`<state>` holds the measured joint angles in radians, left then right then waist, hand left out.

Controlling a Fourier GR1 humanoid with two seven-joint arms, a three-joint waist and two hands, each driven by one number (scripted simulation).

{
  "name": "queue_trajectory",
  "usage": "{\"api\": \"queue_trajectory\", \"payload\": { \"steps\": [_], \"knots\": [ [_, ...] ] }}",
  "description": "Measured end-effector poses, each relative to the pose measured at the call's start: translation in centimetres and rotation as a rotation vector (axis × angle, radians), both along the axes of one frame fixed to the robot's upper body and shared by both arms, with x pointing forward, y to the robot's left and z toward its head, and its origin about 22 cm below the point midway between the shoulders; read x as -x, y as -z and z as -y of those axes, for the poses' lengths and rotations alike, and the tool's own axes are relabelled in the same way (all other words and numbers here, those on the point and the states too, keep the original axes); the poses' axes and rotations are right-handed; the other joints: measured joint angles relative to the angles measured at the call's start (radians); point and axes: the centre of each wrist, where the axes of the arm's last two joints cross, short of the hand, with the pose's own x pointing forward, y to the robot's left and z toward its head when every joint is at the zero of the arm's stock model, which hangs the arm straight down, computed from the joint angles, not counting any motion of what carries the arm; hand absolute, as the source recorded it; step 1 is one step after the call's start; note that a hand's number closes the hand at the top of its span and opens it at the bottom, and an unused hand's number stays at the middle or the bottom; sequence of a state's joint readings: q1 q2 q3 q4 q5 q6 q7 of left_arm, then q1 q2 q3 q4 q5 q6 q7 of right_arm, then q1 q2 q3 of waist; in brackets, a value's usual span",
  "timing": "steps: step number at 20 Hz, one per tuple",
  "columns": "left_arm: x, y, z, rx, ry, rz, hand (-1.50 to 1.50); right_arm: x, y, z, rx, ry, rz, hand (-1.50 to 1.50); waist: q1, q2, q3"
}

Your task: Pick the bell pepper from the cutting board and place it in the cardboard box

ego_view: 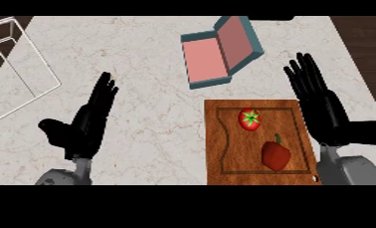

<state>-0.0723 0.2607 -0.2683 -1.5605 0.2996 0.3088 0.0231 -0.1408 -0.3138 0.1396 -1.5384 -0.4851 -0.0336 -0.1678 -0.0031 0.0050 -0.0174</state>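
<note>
A wooden cutting board (260, 142) is seen nearest, at the near right of the marble counter (147, 48), its near edge meeting the lower limit of the view. A shallow groove is cut around its face.

At the far left, a white wire rack (22, 67) is set on the counter and is partly cut off by the view's left edge; nothing can be made out inside it. Near it, toward the viewer, the left hand (84, 120) is held over the counter with its fingers straight and spread wide, the thumb stuck out to the left; nothing is held by it.

Further right and far from the viewer, a box (220, 55) with teal outer walls and a pink inner face is laid open, its lid tilted up to the right. Nothing is seen in it.

On the board, a tomato (249, 119) with a green stem is placed at the far part, and the red bell pepper (276, 155) lies nearer, apart from the tomato and inside the groove.

At the far right, the right hand (317, 102) is held just beside the board's right edge, fingers straight and wide, holding nothing. The pepper is touched by neither hand.
</note>
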Motion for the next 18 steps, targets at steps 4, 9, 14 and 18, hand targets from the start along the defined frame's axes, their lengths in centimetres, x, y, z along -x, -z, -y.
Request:
{"api": "queue_trajectory", "payload": {
  "steps": [4, 9, 14, 18],
  "knots": [
    [0.1, -0.7, -3.3, -0.019, -0.043, -0.012, 0.00, 1.9, -0.3, 2.2, 0.087, 0.172, -0.044, -1.50, -0.009, -0.008, 0.010],
    [0.5, -1.1, -6.9, -0.057, -0.116, -0.056, 0.00, 4.7, -0.2, 7.9, 0.333, 0.593, -0.057, -1.50, -0.062, -0.018, 0.008],
    [0.9, -1.9, -8.7, -0.042, -0.106, -0.087, 0.00, 8.8, 0.1, 6.2, 0.483, 0.797, 0.138, -1.50, -0.057, -0.021, 0.012],
    [1.1, -2.9, -9.7, -0.041, -0.090, -0.088, 0.00, 12.7, -0.7, 4.1, 0.625, 0.788, 0.159, -1.50, -0.037, -0.016, 0.011]
  ]
}}
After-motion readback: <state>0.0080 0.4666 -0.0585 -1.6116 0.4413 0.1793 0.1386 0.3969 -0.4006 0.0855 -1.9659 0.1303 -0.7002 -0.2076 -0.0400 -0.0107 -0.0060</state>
